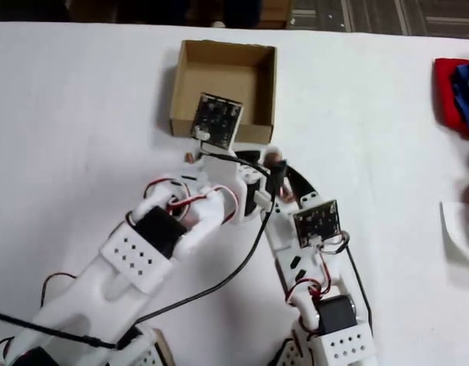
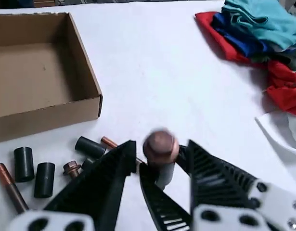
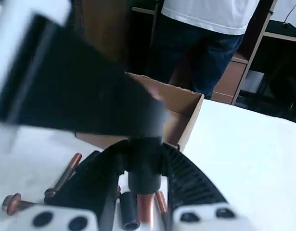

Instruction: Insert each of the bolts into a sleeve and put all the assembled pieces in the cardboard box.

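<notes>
White counter [image 1: 81,114], open brown cardboard box [image 1: 226,47] at far side. Just before it: left claw [image 2: 161,155] open around copper-headed bolt [image 2: 160,142]; right claw [image 3: 143,156] grasping short black cylindrical sleeve [image 3: 145,175]. Both claws nearly touching. Loose black sleeves [image 2: 23,163] and copper bolts [image 2: 8,185] lie beside box.

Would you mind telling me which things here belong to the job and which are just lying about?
Job: cardboard box, loose bolts, loose sleeves, held sleeve in the right gripper.
Lying about: coloured cloths, white object beside them.
</notes>
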